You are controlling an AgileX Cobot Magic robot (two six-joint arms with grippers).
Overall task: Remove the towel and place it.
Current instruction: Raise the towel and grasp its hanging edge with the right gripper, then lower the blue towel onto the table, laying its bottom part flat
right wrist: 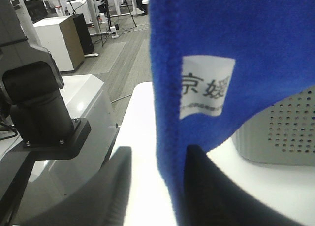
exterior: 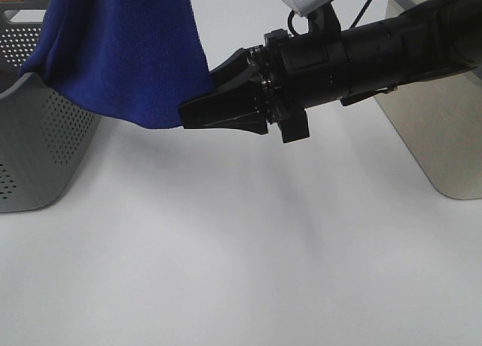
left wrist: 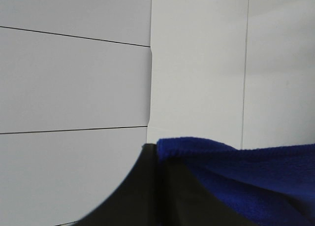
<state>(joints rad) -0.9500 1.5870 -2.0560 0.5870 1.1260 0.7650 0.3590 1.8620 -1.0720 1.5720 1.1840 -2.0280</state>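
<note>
Now | towel (exterior: 124, 52) hangs at bench's left edge, by basket (exterior: 38, 150) | right gripper (exterior: 192, 114) spread astride its lower hem | left gripper (left wrist: 157, 191): grip can't be told | pinch deep into hem before you pull.

1. The towel (exterior: 120, 52) is deep blue and fleecy. It hangs as a loose draped sheet, and its top runs out of the high view.
2. Its rounded lower edge hangs clear of the white table (exterior: 241, 255), partly in front of the grey perforated basket (exterior: 45, 157).
3. A white label (right wrist: 206, 88) with dark printed characters lies flat on its face.
4. One vertical edge hangs down between the spread jaws of my right gripper (right wrist: 158, 157), with a gap on one side.
5. Another fold lies against one of my left fingers (left wrist: 142, 196).
</note>
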